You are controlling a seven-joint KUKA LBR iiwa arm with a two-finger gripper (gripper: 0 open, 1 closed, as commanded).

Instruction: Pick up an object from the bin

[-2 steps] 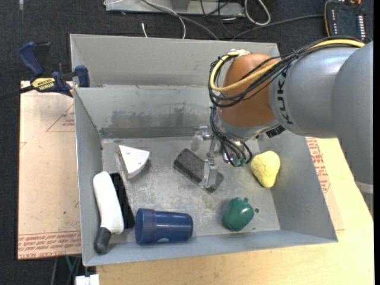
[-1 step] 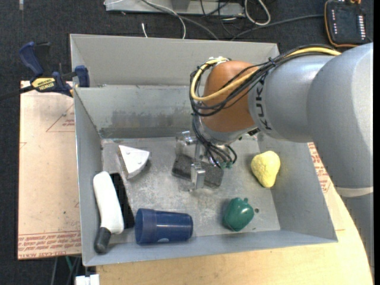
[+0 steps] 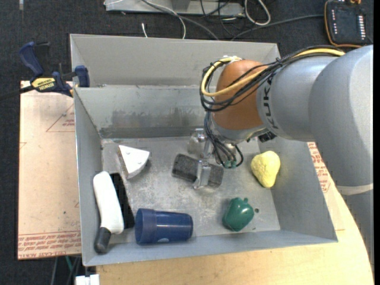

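**Hand low at bin's centre, astride grey block**

The hand [image 3: 206, 174] is down near the floor of the bin [image 3: 89, 136], about the middle. Whether it is open or closed I cannot tell. A grey block [image 3: 185, 167] lies between its fingers. The arm [image 3: 323, 100] comes in from 2 o'clock, its wrist pointing steeply down. A yellow lump [image 3: 266, 168] lies at 3 o'clock, a green pepper [image 3: 238, 214] at 5, a blue cup [image 3: 164, 226] at 7, and a white wedge [image 3: 132, 161] farther off at 9.

Brush [image 3: 108, 202] left, cup [image 3: 163, 226] beside it, block [image 3: 185, 167] centre, lemon [image 3: 265, 168] right
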